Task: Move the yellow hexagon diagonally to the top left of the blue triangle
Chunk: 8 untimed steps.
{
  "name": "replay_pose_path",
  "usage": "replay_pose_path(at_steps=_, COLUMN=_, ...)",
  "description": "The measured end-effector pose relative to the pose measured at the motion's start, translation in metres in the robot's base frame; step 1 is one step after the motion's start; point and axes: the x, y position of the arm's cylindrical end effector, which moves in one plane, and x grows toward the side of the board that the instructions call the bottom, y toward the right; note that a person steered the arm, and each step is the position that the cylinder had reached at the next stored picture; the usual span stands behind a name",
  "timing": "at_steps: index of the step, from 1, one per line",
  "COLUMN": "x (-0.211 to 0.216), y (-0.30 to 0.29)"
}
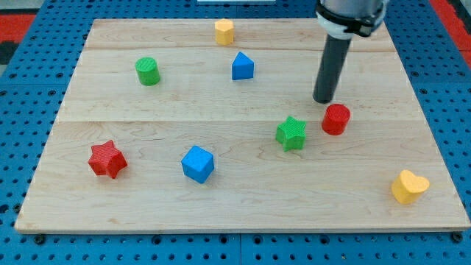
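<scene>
The yellow hexagon (224, 32) sits near the board's top edge, a little left of centre. The blue triangle (242, 67) lies just below it and slightly to the right, with a small gap between them. My tip (324, 99) rests on the board well to the right of both, just above and left of the red cylinder (335, 119). The tip touches no block.
A green cylinder (148, 71) stands at the upper left. A green star (291, 133) lies left of the red cylinder. A blue cube (198, 163) and a red star (107, 159) lie lower left. A yellow heart (409, 186) sits at the bottom right of the wooden board (88, 213).
</scene>
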Motion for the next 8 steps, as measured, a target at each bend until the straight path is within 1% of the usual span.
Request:
replay_pose_path(at_steps=1, x=0.036, y=0.023)
replay_pose_path(at_steps=2, x=0.064, y=0.034)
replay_pose_path(at_steps=3, x=0.083, y=0.042)
replay_pose_path(at_steps=4, x=0.082, y=0.042)
replay_pose_path(at_steps=5, x=0.008, y=0.016)
replay_pose_path(at_steps=7, x=-0.164, y=-0.08)
replay_pose_path(at_steps=8, x=-0.224, y=-0.113)
